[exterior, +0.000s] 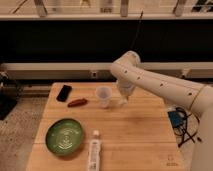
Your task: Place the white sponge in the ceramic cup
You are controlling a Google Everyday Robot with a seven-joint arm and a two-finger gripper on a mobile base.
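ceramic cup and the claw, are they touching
Apart. The camera view shows a strip of bare table between the ceramic cup and the claw, which hangs just beside it.

Ceramic cup [103,96] upright, white sponge [122,103] perhaps in gripper [124,99] alongside

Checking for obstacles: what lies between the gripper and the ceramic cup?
Nothing; camera view shows bare table between the ceramic cup and the gripper beside it.

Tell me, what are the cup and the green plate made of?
The cup looks like pale, slightly see-through ceramic or plastic; it is hard to tell which. The green plate looks glazed, with a soft shine and ring pattern, perhaps ceramic. The tool hangs just beside the cup, above the table.
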